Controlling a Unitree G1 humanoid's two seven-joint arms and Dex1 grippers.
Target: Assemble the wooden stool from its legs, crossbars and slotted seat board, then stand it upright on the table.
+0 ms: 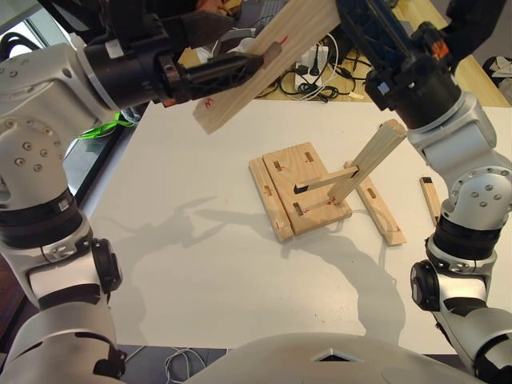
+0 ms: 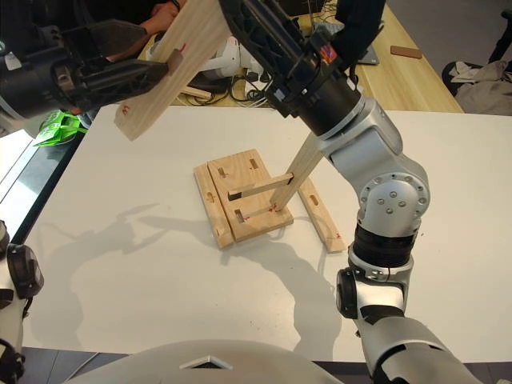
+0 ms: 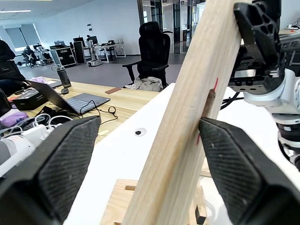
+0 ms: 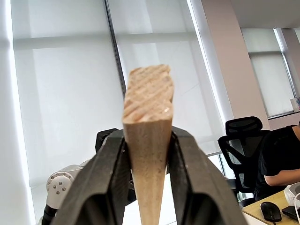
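I log a white rectangular table as the work surface. A long pale wooden plank hangs slanted above it. My right gripper is clenched on its upper end, while my left gripper straddles it lower down, fingers spread and unclamped. The square slotted wooden seat board lies flat mid-table. A pale wooden leg rises tilted from its right near corner.

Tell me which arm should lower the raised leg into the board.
Right, probably. The right gripper is clamped on the end of the leg. The left gripper only straddles it, jaws open. The board also lies towards the right arm's side.
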